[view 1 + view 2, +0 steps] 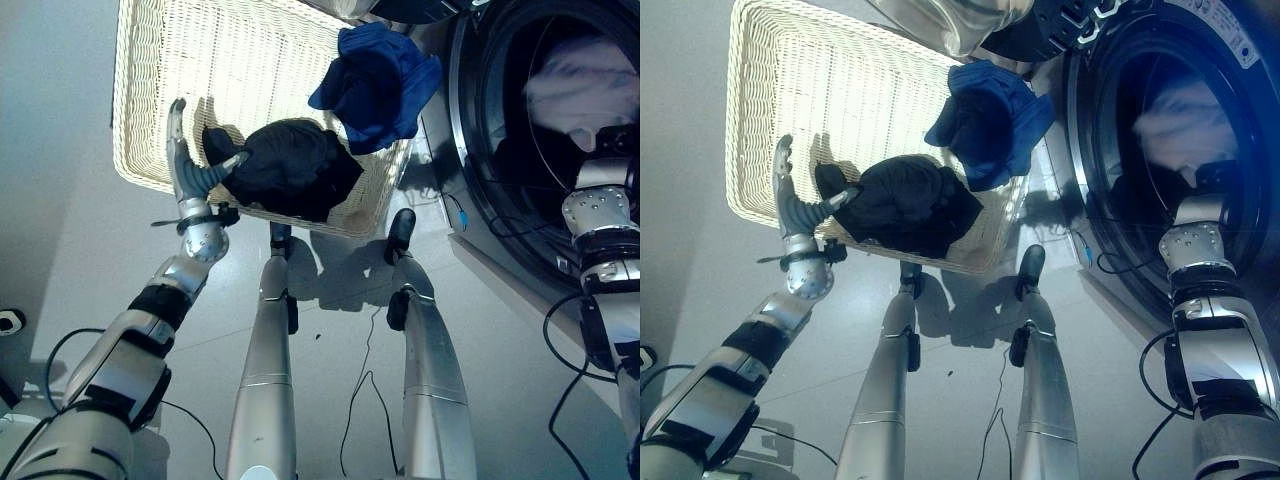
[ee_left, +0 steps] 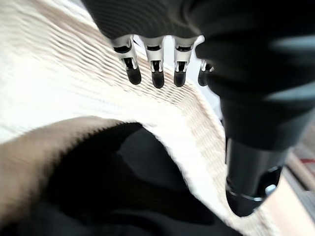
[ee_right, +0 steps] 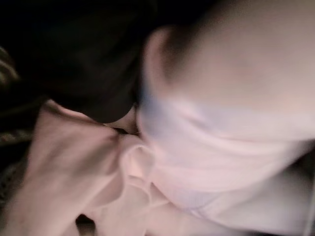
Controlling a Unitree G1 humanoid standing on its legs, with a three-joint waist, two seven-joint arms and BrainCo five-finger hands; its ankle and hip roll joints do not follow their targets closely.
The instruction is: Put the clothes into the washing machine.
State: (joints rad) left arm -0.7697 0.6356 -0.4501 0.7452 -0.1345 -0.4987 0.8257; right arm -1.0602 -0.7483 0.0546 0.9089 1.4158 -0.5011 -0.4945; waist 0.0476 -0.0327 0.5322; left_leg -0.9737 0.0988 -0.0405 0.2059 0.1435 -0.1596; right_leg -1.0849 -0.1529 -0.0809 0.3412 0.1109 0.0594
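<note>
Silver left hand [image 1: 190, 165]: we hold it at the near rim of the basket, fingers straight and relaxed, thumb reaching toward the black garment, gripping nothing.
Wicker basket [image 1: 150, 80]: pale woven tray on the floor, just past our left hand.
Black garment [image 1: 295, 165]: bunched against the basket's near rim, beside our thumb.
Blue garment [image 1: 380, 80]: draped over the basket's far corner, next to the washing machine.
Washing machine [image 1: 465, 130]: door ring open at our right.
Right hand: our right arm reaches into the drum; we cannot tell how its fingers stand.
White cloth [image 1: 1185, 115]: lying inside the drum.
</note>
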